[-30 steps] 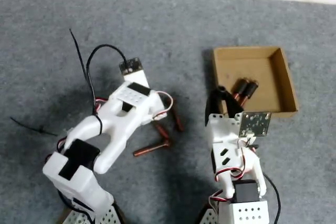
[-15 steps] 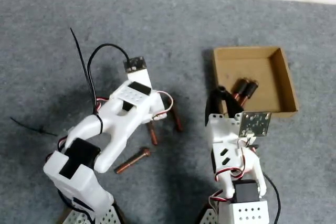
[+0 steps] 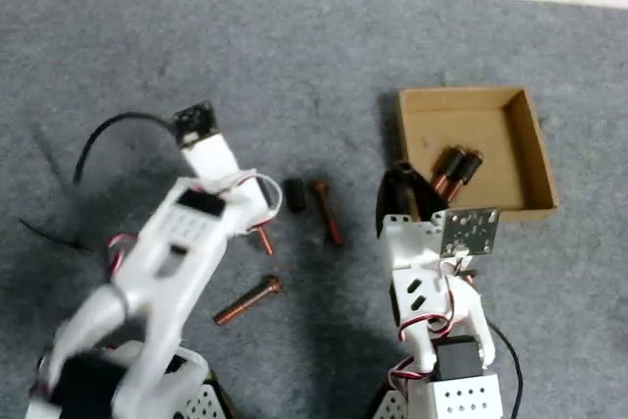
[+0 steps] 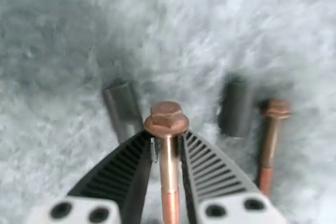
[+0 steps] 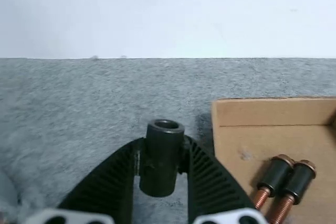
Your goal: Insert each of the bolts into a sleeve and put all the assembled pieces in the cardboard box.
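The left arm reaches out low over the grey mat [image 3: 118, 66]. Its left gripper [image 4: 167, 141] is pinched tight on the shank of a copper bolt [image 4: 166, 119] — the hex head pokes out just past the fingertips. Ahead of those jaws lie a dark sleeve [image 4: 122, 107] to one side and another sleeve [image 4: 236, 107] to the other, with a second bolt [image 4: 270, 135] just outside it. A third bolt [image 3: 247, 300] lies behind the jaws, near the arm.

The right arm sits folded. Its right gripper [image 5: 163, 148] is clamped on a third sleeve [image 5: 163, 171], which stands on end between the jaws. Just beside them is the cardboard box [image 5: 262, 113] — two assembled pieces [image 5: 275, 178] lie inside it.
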`<state>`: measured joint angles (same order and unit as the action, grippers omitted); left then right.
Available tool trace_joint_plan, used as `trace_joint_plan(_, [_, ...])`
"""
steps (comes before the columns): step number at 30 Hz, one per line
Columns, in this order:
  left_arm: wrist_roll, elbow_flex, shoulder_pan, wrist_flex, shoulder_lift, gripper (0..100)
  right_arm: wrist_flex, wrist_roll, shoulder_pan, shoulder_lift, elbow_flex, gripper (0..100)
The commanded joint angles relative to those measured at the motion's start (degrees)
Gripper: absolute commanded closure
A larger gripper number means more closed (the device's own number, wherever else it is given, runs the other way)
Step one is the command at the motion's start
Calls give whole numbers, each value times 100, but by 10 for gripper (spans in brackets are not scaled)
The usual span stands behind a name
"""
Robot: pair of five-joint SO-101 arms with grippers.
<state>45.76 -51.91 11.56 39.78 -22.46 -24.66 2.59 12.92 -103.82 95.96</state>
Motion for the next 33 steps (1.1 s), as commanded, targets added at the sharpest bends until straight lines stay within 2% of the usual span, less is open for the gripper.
trace_joint_plan(1, [0, -1068, -31, -976, -1815, 996, -84, -70, 207, -101, 681, 991])
trace_joint_plan(7, [-26, -2958, -13, -2629, -3934, 995, -541, -1152, 1015, -101, 681, 993])
trace_joint_plan(10, [-26, -3644, -31, -3165, -4848, 995, -620, -1248, 1253, -101, 681, 993])
trace_joint_plan(17, [-26, -4374, -13, -3209, -6492, 995, -593, -1284, 1745, -101, 681, 993])
trace_joint_plan(22, [-18, -4585, -40, -3156, -7389, 995, -593, -1802, 2105, -101, 681, 993])
trace_joint_plan(26, [0, -4549, 4, -2673, -7846, 995, -585, -1855, 2334, -101, 681, 993])
trace_joint_plan(30, [9, -4532, 13, -2400, -8207, 995, -585, -2523, 2343, -101, 681, 993])
trace_joint_plan(33, [18, -4532, 127, -2374, -8242, 995, -532, -2576, 2404, -101, 681, 993])
